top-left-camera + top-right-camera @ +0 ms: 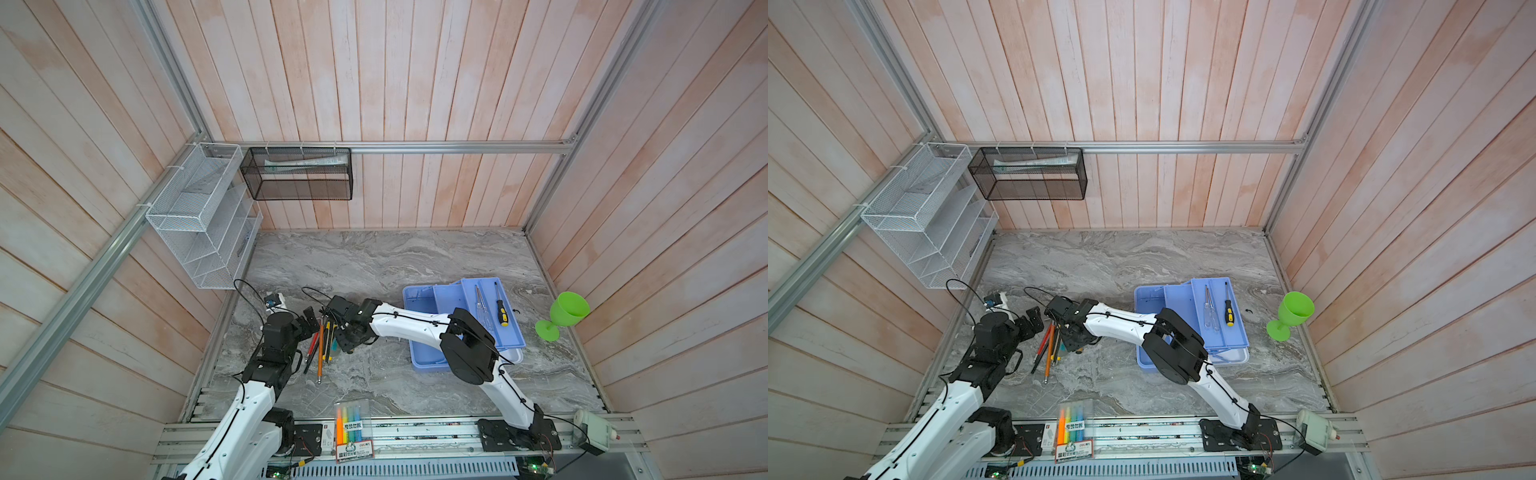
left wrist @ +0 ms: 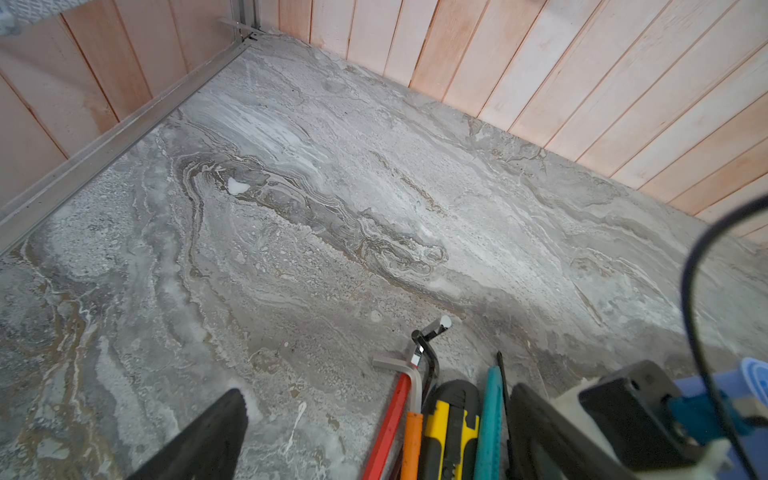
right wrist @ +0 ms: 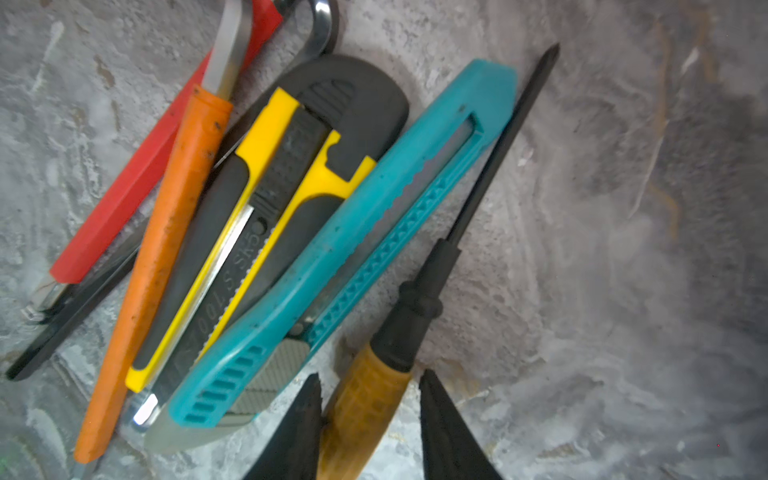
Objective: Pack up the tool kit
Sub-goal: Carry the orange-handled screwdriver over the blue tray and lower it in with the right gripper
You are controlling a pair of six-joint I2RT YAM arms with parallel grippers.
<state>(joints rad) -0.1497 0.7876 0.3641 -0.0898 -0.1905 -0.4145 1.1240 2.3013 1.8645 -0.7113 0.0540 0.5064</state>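
The tool kit's light blue base (image 1: 417, 297) lies at mid right, with the blue tray (image 1: 457, 301) resting askew over it. The tray holds a clear screwdriver (image 1: 482, 309) and a black-and-yellow one (image 1: 501, 311). Left of the case lies a pile of tools (image 1: 322, 345): a yellow-black knife (image 3: 266, 199), a teal knife (image 3: 353, 249), an orange-sleeved hex key (image 3: 166, 249) and a red one (image 3: 137, 195). My right gripper (image 3: 371, 376) is closing, straddling the amber handle of a screwdriver (image 3: 365, 411); one finger touches it. My left gripper (image 2: 374, 436) is open over the pile's far end.
A green goblet (image 1: 567, 311) stands by the right wall. A clear pack of highlighters (image 1: 353, 432) lies on the front rail. On the walls hang a white mesh rack (image 1: 199, 216) and a black mesh basket (image 1: 299, 174). A white device (image 1: 594, 430) sits front right.
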